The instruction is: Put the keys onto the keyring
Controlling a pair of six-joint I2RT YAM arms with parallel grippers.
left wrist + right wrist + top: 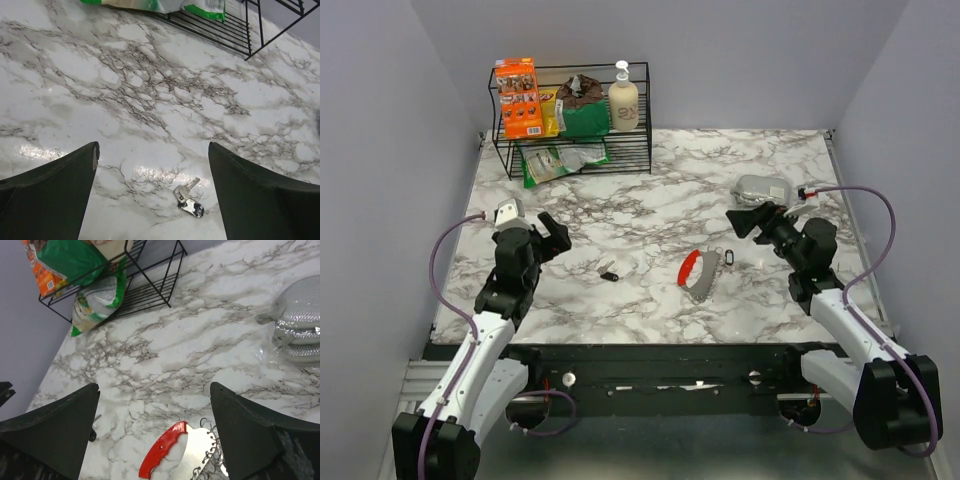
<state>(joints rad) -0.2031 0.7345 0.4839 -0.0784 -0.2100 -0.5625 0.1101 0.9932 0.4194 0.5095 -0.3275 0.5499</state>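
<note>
Left end effector (152, 149) jaws spread wide over the table (150, 75), keys (188, 201) lying on it between the fingers, right end effector (152, 390) equally wide (gripping nothing), keyring (164, 452) flat beneath it, well apart from the keys

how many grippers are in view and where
2. The left gripper hovers at left, near the keys; the right gripper at right, near the keyring. Both are open.

White arms (480, 352) carry a black left gripper (558, 234), black right gripper (740, 223) and purple cables (433, 272).
</note>
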